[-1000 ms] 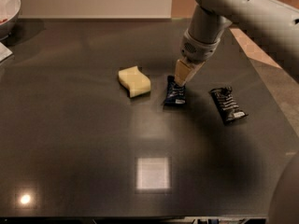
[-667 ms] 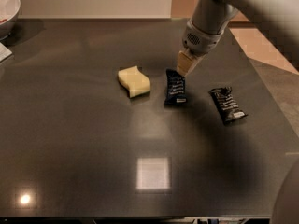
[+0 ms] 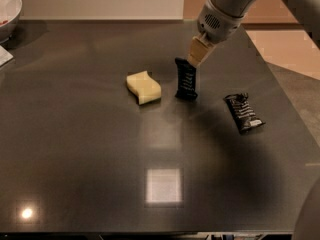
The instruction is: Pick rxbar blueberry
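The tool (image 3: 194, 59) looked pinched shut on only the top edge of the rxbar blueberry (image 3: 186, 81), which hung just beneath it, low over the tabletop (image 3: 100, 159), so that thin hold might have slipped.

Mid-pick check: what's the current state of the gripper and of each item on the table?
gripper: over the table's far-right part, shut on the top end of the rxbar blueberry.
rxbar blueberry: upright, held by its top end; lower end at or just off the table.
sponge: lying flat, left of the bar, untouched.
black bar wrapper: lying flat, crinkled, right of the bar.
bowl: upright, far-left corner, partly out of view.
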`<state>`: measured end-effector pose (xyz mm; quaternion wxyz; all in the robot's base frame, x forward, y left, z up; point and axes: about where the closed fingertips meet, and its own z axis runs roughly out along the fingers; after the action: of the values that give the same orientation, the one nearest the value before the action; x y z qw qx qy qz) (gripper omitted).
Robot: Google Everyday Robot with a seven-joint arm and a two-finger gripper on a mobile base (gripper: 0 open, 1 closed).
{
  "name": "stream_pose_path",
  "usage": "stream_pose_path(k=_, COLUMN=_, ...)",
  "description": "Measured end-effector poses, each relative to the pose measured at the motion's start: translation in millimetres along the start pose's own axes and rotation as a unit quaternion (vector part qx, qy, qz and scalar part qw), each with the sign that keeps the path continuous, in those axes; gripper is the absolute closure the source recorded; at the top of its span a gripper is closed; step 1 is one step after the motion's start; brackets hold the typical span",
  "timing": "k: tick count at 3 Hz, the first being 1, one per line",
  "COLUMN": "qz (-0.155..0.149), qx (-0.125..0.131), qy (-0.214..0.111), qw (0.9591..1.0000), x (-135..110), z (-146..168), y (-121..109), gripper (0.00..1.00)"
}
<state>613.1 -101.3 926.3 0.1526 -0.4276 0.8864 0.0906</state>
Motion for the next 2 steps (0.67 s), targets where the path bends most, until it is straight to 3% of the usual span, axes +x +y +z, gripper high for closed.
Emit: stream_pose_path(k=2, qz=-0.033, qx=0.022, qy=-0.037, qw=0.9985, x=-15, z=-56, y=9, gripper=1.0)
